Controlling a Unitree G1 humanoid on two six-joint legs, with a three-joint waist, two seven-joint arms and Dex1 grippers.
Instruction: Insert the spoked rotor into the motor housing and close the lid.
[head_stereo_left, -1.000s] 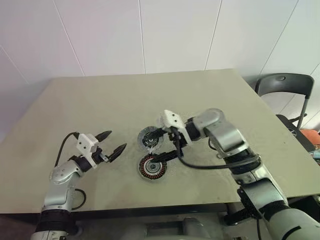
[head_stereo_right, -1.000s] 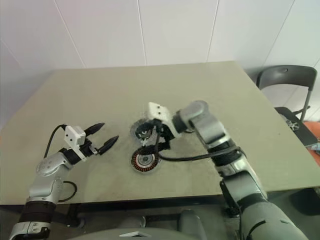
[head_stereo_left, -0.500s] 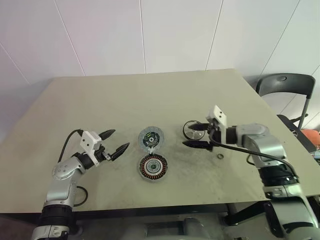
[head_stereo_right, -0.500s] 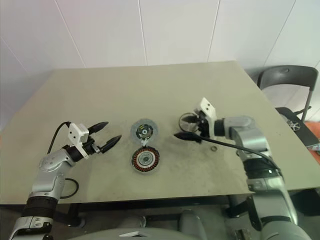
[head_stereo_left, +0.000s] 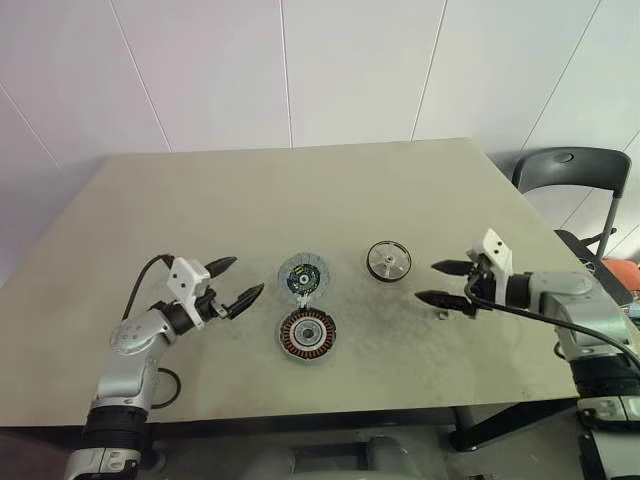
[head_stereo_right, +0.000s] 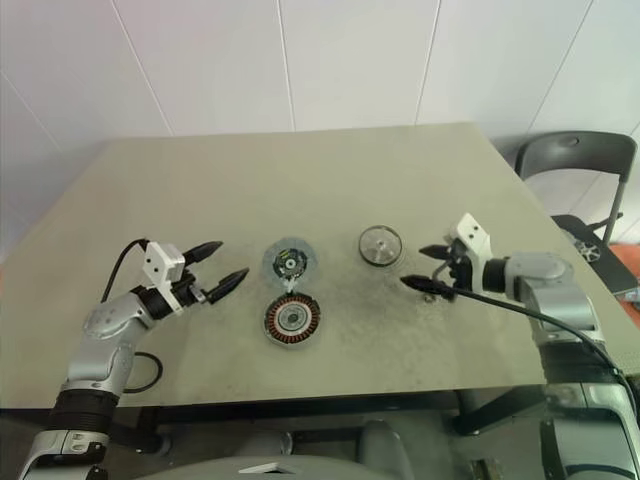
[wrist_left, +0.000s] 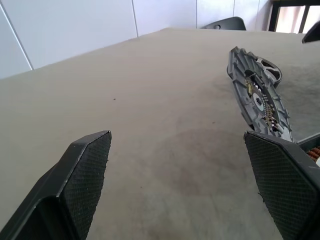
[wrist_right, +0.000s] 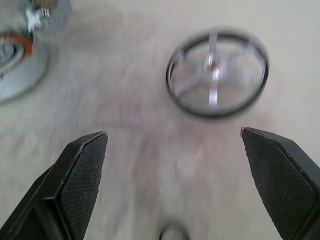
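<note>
Spoked rotor (head_stereo_left: 388, 261) lies flat on the table (head_stereo_left: 300, 190), on its own, right of the lid (head_stereo_left: 303, 276) and up-right of the motor housing (head_stereo_left: 306, 333). Right claw (head_stereo_left: 441, 283) sits just right of it, tips pointing back toward the rotor, angled a bit down, fingers wide apart, holding nothing. Rotor is between that claw and the lid, so the right arm is clearly the nearer one. Left claw (head_stereo_left: 232, 281) is on the far side, left of lid and housing, also spread wide and empty, pointing across toward the lid.

Rotor is round, so no long axis; any approach angle works, though a rim pinch from above looks like the likely need since it lies flat. Housing is down-left of the rotor, well apart, so the carry goes across past the lid.

Looks: small disc, dark rim, pale silvery spokes and hub, smallest of the three. Right wrist view shows thin spokes in a dark ring (wrist_right: 216, 72), table visible through the gaps. Small ring (head_stereo_left: 441, 315) lies on the table under the right claw.
</note>
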